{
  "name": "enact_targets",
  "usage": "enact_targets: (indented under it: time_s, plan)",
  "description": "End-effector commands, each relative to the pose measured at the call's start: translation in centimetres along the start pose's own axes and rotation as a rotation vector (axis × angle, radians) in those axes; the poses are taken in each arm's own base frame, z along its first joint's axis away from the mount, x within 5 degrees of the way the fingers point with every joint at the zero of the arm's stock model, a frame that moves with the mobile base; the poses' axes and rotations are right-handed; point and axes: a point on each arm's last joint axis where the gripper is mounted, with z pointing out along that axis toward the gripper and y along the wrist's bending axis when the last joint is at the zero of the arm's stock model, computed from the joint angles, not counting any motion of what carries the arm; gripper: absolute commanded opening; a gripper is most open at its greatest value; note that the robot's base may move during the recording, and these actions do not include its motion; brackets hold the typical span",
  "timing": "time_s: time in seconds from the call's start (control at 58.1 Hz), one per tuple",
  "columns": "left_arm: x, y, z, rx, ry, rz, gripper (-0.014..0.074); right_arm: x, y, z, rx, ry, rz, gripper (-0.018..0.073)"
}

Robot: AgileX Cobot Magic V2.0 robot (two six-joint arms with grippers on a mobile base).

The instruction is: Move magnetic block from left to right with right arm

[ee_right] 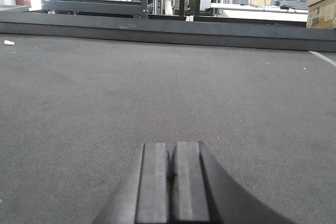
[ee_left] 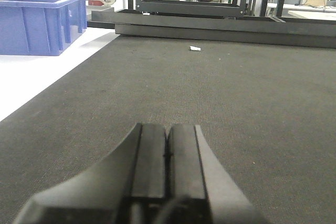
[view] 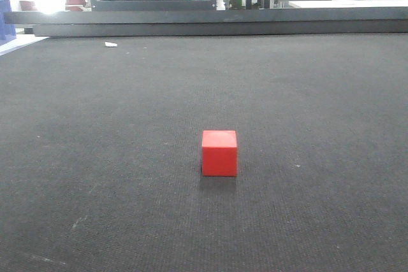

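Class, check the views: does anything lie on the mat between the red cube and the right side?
Nothing visible does: the mat right of the red cube is bare; the paper scrap lies far left.

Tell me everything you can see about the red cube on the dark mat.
The magnetic block is a small red cube with smooth, matte, unmarked faces and sharp edges, plastic by its look. It sits flat on one face, front face nearly square to the front camera, the lighter top face just showing. It rests on the dark woven mat near the middle of that view. Only the mat touches it. Neither wrist view shows it.
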Motion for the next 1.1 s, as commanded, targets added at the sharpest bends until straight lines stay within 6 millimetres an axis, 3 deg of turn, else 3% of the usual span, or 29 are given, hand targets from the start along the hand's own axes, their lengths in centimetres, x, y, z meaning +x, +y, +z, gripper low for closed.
enact_targets:
  time_s: [0.0,1.085]
  plan:
    - [-0.48,-0.02,-0.07,0.005,-0.084,-0.008,-0.0117,-1.01,0.00,-0.23,0.000,-0.114,-0.013,0.0056]
    - [-0.48,-0.02,-0.07,0.005,-0.084,-0.008,-0.0117,-1.26,0.00,-0.26,0.000,-0.136,-0.013,0.0056]
